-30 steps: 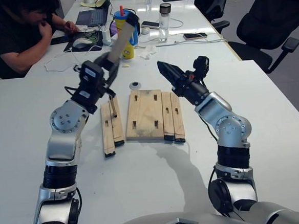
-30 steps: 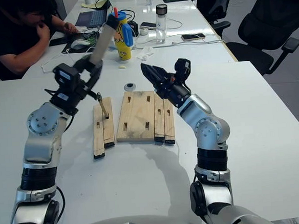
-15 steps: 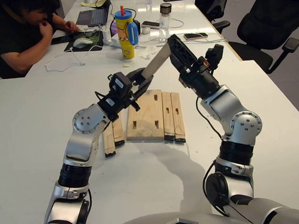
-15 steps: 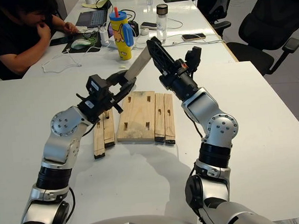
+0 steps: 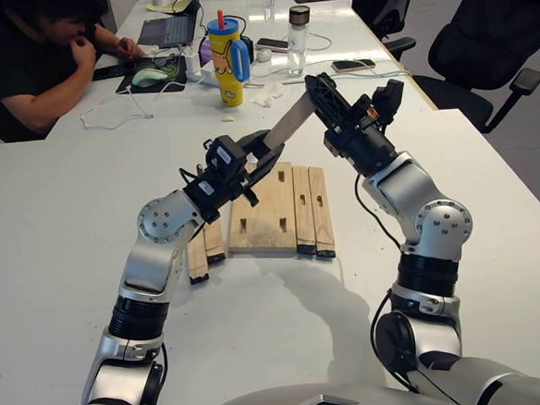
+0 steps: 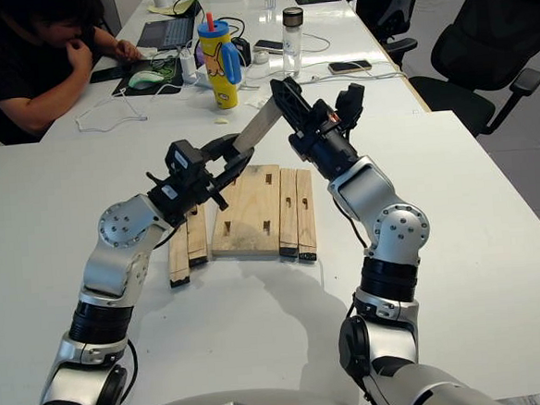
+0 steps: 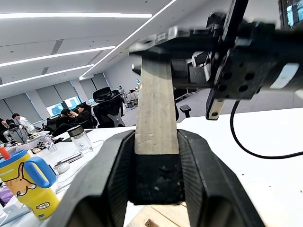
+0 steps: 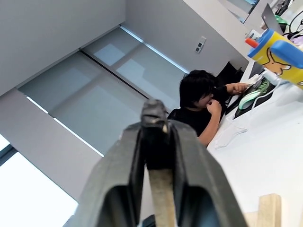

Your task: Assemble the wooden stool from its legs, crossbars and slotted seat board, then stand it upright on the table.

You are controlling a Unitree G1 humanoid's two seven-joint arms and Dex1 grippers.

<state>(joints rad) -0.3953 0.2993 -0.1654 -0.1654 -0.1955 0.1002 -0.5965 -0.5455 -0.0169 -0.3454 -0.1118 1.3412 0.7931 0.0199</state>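
Observation:
A pale wooden bar hangs slanted above the table, held at both ends. My left gripper is shut on its lower end, where the bar sits between the dark fingers. My right gripper is shut on the upper end, with the wood clamped between its fingers. Flat on the table below lies the slotted seat board. Two slotted wooden pieces lie against its right side, and two more to its left.
At the far edge of the table stand a yellow cup with a blue handle, a water bottle and a phone. A person sits at the far left with a laptop. Office chairs stand at the right. The near table is bare white.
My left gripper swung the bar from upright at the left over to the right and lower. My right gripper rose and closed on the bar's far end.

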